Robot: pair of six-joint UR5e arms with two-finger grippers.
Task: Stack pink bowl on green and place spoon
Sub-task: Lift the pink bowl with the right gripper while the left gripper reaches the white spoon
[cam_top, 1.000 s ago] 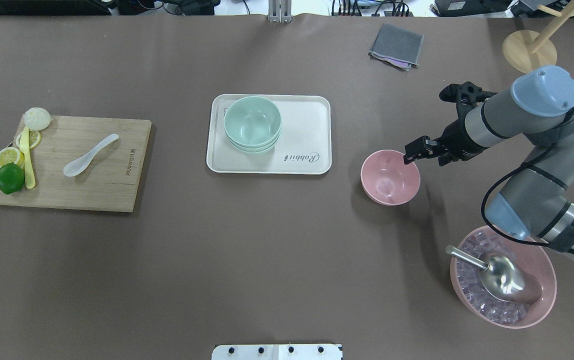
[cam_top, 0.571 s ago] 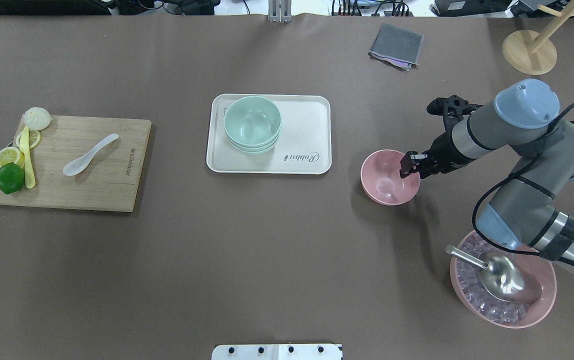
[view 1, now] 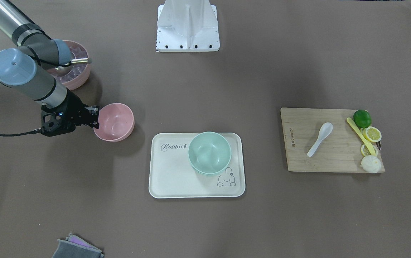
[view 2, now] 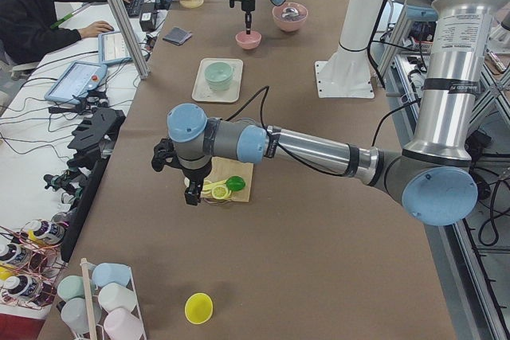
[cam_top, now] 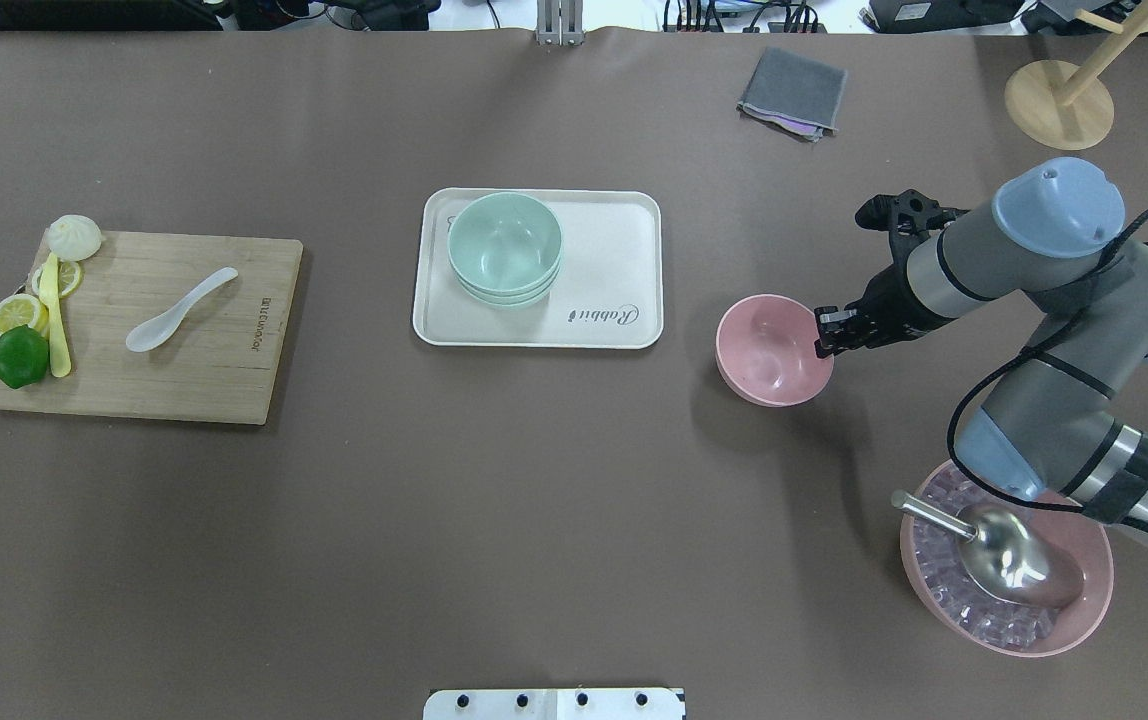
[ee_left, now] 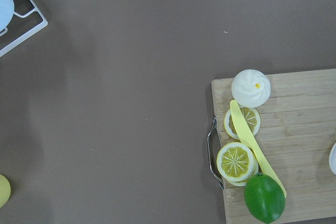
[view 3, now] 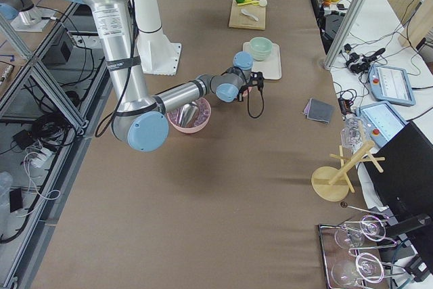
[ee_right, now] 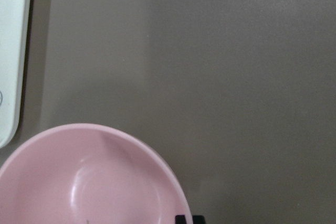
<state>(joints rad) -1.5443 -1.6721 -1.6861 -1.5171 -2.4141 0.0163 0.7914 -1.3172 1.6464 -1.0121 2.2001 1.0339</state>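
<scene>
We see the pink bowl (cam_top: 772,350) mouth-up on the desk (cam_top: 534,500), just right of the tray (cam_top: 614,260), apart from it, no contact. Being round it has no long axis. Whether its base rests on the desk or sits a bit off it, we can't tell.

The right gripper (cam_top: 822,333) is at the bowl's right rim, jaws pinching the wall, one finger inside and one outside. The wrist cam shows only the dark tips at the rim.

The green bowls (cam_top: 504,245) sit nested, mouth-up, on the tray's left half. The tray's long axis runs L-R across the desk.

The spoon (cam_top: 179,312) lies flat on the board (cam_top: 204,380), far left and well apart from both bowls. Its long axis is diagonal: scoop end toward the robot and left, handle pointing away and right, approx toward the tray.

The board's left edge carries a lime (cam_top: 20,357), lemon slices, a yellow knife and a bun.

The left gripper (view 2: 191,194) hangs over that edge, seen only in the side view, so we can't tell how its jaws stand.

Near right there's an ice bowl (cam_top: 1094,600) w/ a metal scoop (cam_top: 1009,560). Far right lies a gray cloth (cam_top: 794,92).
</scene>
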